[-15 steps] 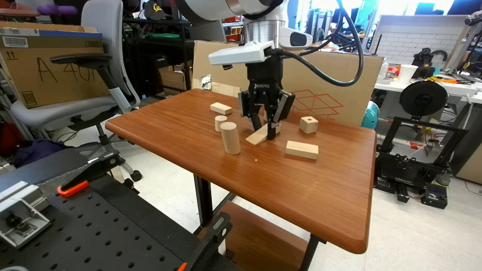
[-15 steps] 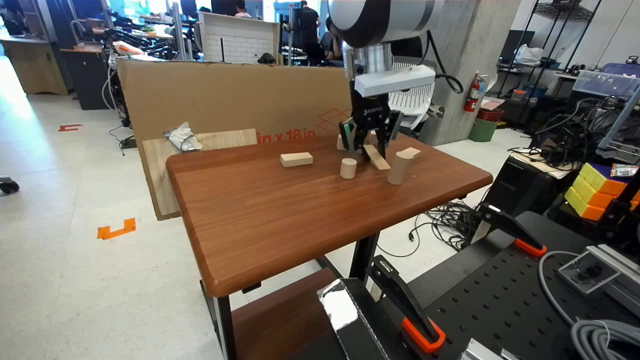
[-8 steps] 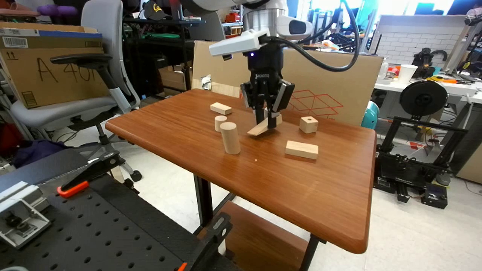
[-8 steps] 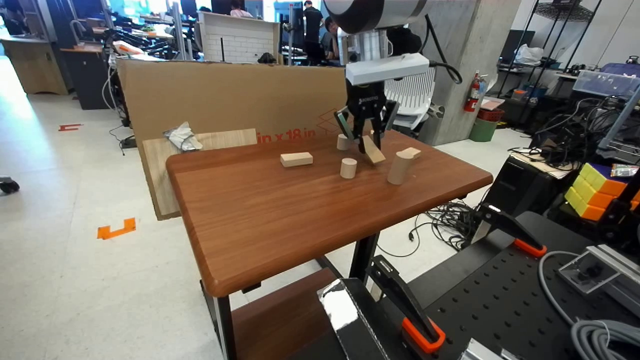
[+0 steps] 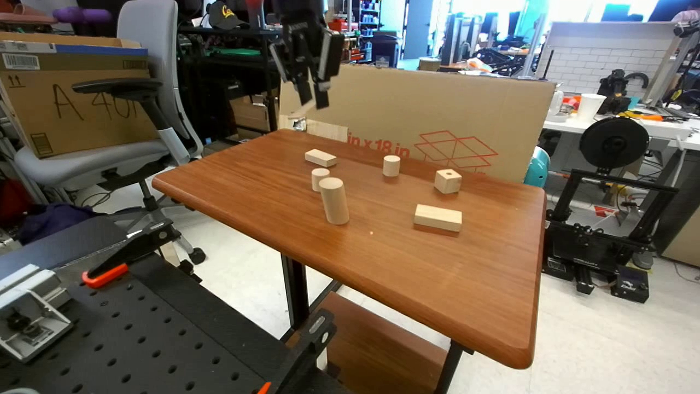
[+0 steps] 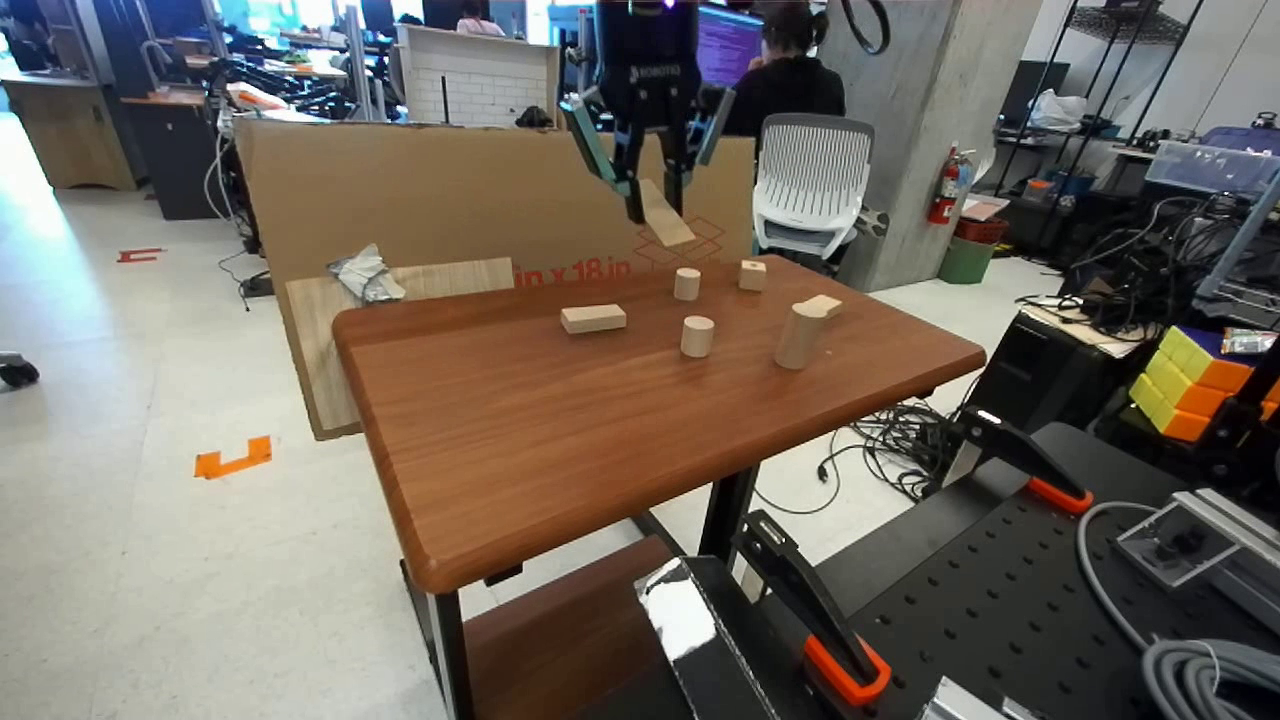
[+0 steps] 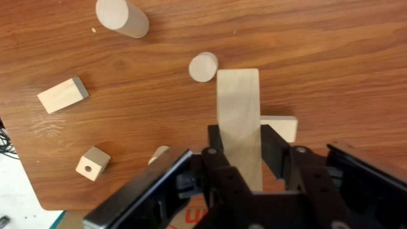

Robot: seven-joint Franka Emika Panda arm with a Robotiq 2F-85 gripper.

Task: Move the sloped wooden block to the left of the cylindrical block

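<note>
Aloft | grpr (image 7: 240, 135) clamps sloped blk (image 7: 239, 101) (tilted) | tall cyl blk (image 5: 334, 202) upright

The claw (image 6: 655, 204) and its wedge (image 6: 666, 218) hang high, open air below them; cardboard (image 6: 450, 200) walls off the far edge of the worktop (image 5: 465, 279). I see a gap between the tall peg (image 6: 797, 340) and the nearer short peg (image 6: 697, 339). A rear short peg (image 5: 391, 166), a cube (image 5: 448, 182), a brick (image 6: 593, 320) and a second brick (image 5: 438, 218) are also on the worktop, with broad room toward the near corners.

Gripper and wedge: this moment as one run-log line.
gripper: shut on wedge | wedge: tilted, above table | tall cylinder: upright on table | placement: pending
</note>
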